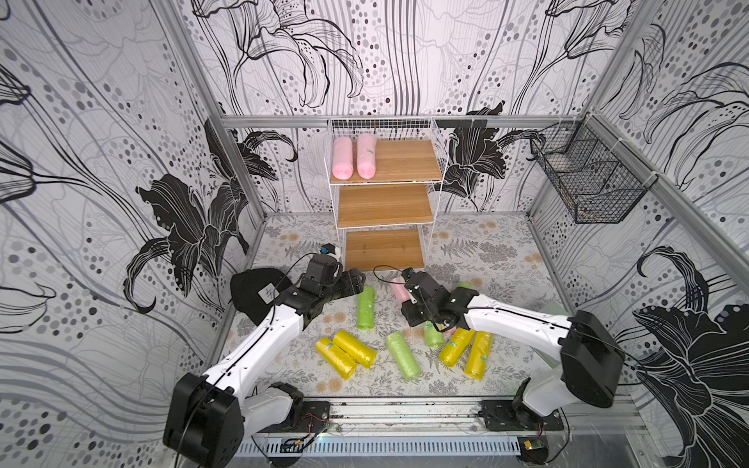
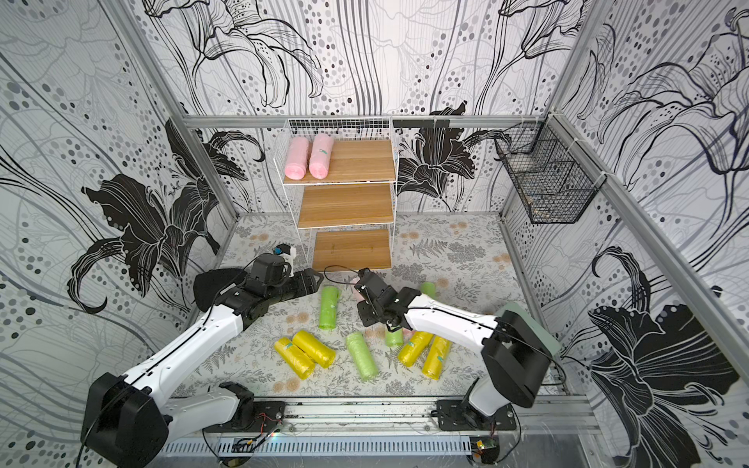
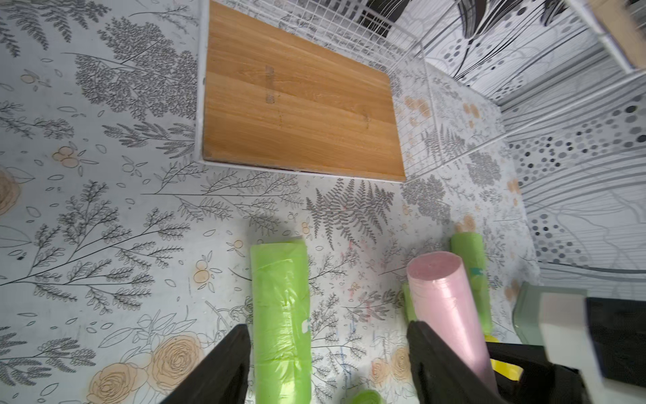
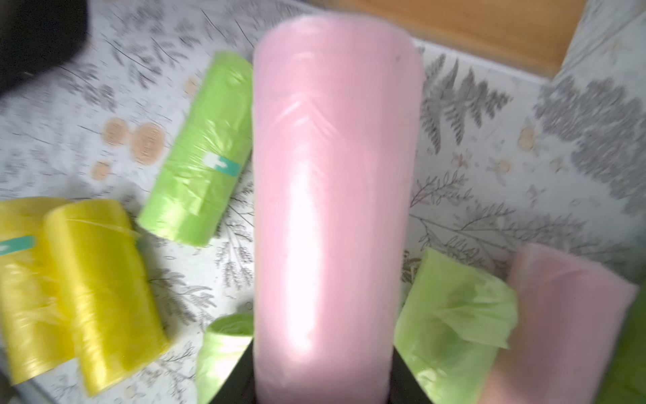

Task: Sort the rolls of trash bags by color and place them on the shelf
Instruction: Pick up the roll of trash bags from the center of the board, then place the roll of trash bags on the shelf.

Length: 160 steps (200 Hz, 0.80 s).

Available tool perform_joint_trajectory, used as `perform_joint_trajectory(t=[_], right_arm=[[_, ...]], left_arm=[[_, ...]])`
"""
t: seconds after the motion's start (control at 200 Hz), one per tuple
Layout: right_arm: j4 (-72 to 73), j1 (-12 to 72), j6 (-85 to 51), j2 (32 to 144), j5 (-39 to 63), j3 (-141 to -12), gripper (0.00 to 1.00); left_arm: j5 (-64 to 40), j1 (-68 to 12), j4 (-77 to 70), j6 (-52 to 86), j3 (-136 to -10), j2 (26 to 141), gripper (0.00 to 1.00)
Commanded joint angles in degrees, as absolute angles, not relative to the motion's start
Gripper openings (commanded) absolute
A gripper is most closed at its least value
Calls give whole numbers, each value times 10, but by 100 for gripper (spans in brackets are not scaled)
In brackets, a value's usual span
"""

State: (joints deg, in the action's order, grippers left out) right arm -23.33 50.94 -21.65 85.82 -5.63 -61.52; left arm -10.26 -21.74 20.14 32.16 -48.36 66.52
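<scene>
Our right pincer [image 4: 323, 377] is clamped on a pink roll [image 4: 332, 175], its long axis pointing straight ahead of the jaws. The shelf [image 1: 405, 162] stands ahead of and above this pincer, so we judge a forward lift comes next. Our left pincer [image 3: 327, 328] is apart over a green roll [image 3: 279, 307].

Right gripper [image 4: 321, 381]: black, on pale pink roll [image 4: 332, 210]. Beside it: light green roll [image 4: 199, 154] with teal-and-white sticker [image 4: 223, 164], glossy yellow rolls [image 4: 101, 286]. Left gripper [image 3: 327, 327]: black. Beneath it: white mat [image 3: 105, 210], grey ferns, peach roses. Ahead: shelf [image 3: 297, 105], brown wood-grain board, white wire.
</scene>
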Motion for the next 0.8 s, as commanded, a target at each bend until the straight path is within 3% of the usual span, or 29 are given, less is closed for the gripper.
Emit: perform_joint_trajectory(t=[0.0,0.135,0.441,0.561,0.796], right_arm=[[-325,503,-162,823,-51,-709,36],[-434,502,-145,806,-52,-797,36],[-381,498,-123,771,44,-825,36],[-393,492,-120,782,33,-840,36],[-363,491,-121,790,60,-845,36]], left_arm=[[-120,-215,182,322,-513,641,74],[-157,-215,162,309,-523,625,74],[-323,-218,-107,506,-496,626,78],[-325,-229,-148,538,-500,636,81],[-285,-278,-86,522,-540,674,83]])
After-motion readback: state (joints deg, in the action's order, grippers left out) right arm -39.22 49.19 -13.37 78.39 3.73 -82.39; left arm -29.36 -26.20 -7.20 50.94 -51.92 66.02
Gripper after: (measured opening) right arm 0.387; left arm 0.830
